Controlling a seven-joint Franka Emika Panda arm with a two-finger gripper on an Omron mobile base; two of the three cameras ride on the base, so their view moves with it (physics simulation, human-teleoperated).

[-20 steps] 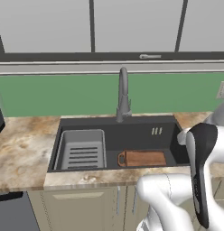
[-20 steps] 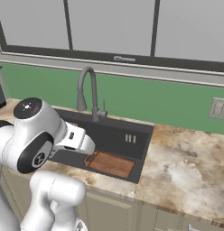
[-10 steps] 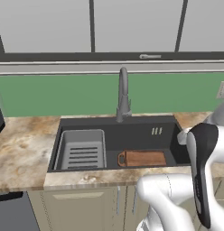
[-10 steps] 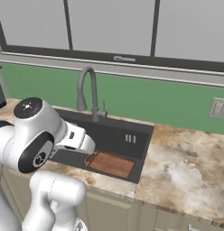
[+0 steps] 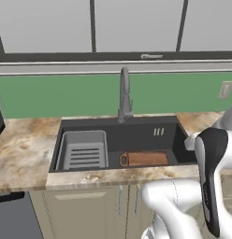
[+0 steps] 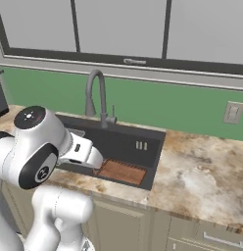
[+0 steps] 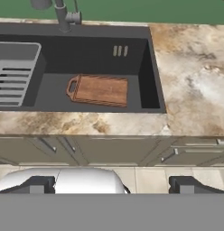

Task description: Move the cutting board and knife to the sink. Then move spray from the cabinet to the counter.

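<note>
The cutting board [image 7: 99, 90] lies flat on the floor of the dark sink [image 5: 136, 128], right of the grey dish rack [image 5: 83, 150] and near the front wall, while the gripper [image 7: 112, 184] hangs over the floor in front of the cabinets below the marbled worktop [image 7: 195, 76], its jaws spread wide and empty.

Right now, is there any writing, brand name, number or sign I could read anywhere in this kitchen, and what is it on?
None: no readable text shows anywhere.
The cutting board in the sink: plain wood, no label.
The faucet: no brand mark visible.
The wall outlet: blank plate.
The window frame's small latch: too small to tell if marked.
</note>
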